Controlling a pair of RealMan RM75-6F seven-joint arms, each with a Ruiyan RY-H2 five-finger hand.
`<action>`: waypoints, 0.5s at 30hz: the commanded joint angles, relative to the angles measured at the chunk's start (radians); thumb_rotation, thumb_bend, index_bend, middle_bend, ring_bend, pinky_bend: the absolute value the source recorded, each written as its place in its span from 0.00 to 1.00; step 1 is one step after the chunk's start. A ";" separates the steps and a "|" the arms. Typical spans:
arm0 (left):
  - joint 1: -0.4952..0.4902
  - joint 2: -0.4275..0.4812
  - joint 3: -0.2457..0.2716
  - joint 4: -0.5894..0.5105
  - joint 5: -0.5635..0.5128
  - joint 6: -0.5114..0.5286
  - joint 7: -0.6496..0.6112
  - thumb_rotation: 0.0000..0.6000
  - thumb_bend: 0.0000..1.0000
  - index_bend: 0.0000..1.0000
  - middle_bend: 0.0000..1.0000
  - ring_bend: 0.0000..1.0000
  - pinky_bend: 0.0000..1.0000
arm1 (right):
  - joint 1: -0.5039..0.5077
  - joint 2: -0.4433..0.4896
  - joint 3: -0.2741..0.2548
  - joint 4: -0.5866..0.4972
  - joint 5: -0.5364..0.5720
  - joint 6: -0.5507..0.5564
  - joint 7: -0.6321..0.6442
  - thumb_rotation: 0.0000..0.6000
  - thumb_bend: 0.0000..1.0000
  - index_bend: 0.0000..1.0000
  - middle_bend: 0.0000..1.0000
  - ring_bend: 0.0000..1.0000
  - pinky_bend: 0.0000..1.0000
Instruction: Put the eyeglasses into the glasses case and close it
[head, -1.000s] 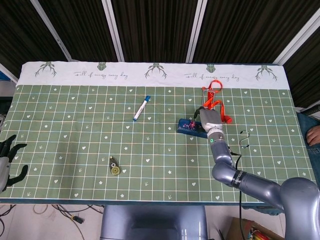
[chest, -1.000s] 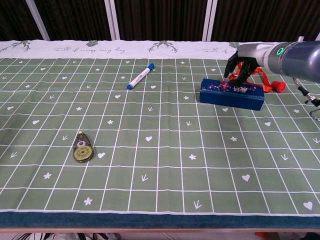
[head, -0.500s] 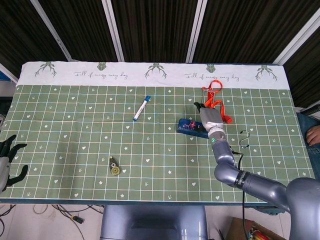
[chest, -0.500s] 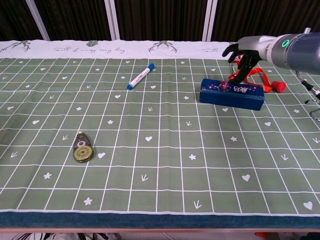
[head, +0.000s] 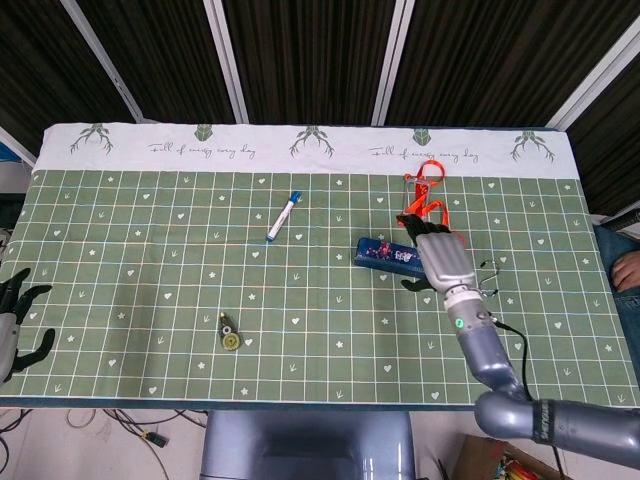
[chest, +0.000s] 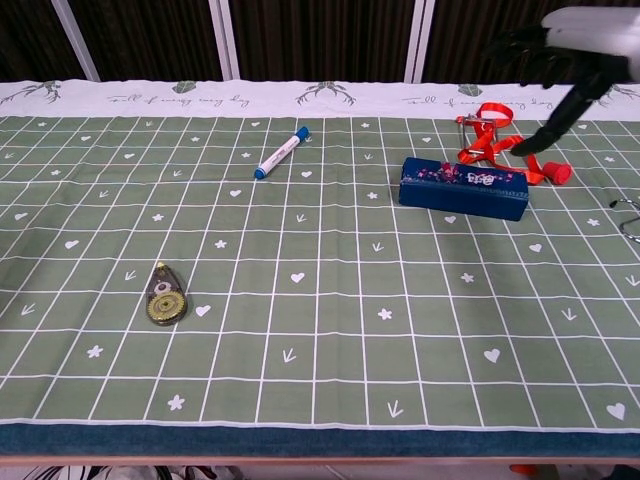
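The blue flowered glasses case (head: 383, 253) (chest: 462, 188) lies shut on the green checked cloth, right of centre. The thin-framed eyeglasses (head: 489, 268) (chest: 629, 214) lie to its right, partly hidden behind my right hand in the head view and cut off by the frame edge in the chest view. My right hand (head: 445, 262) (chest: 562, 52) hangs raised above the table between case and eyeglasses, fingers spread and holding nothing. My left hand (head: 14, 320) hangs above the table's left edge with its fingers apart, empty.
A red strap (head: 428, 196) (chest: 495, 140) lies just behind the case. A blue-capped marker (head: 283, 216) (chest: 281, 152) sits mid-table, and a correction tape roller (head: 229, 334) (chest: 165, 296) nearer the front left.
My right hand has lifted off the case's far end and swung up and to the right, toward the eyeglasses. The case has stayed put; the left hand is unmoved.
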 joint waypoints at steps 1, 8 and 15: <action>0.005 -0.011 -0.003 0.003 0.009 0.018 0.001 1.00 0.40 0.16 0.00 0.00 0.00 | -0.160 0.102 -0.113 -0.115 -0.225 0.156 0.099 1.00 0.22 0.11 0.13 0.21 0.22; 0.012 -0.031 -0.010 0.005 0.027 0.055 0.009 1.00 0.40 0.15 0.00 0.00 0.00 | -0.366 0.151 -0.266 -0.092 -0.499 0.313 0.290 1.00 0.22 0.11 0.12 0.19 0.21; 0.024 -0.043 -0.017 0.025 0.054 0.097 -0.016 1.00 0.40 0.14 0.00 0.00 0.00 | -0.528 0.091 -0.331 0.058 -0.634 0.463 0.343 1.00 0.22 0.10 0.11 0.18 0.21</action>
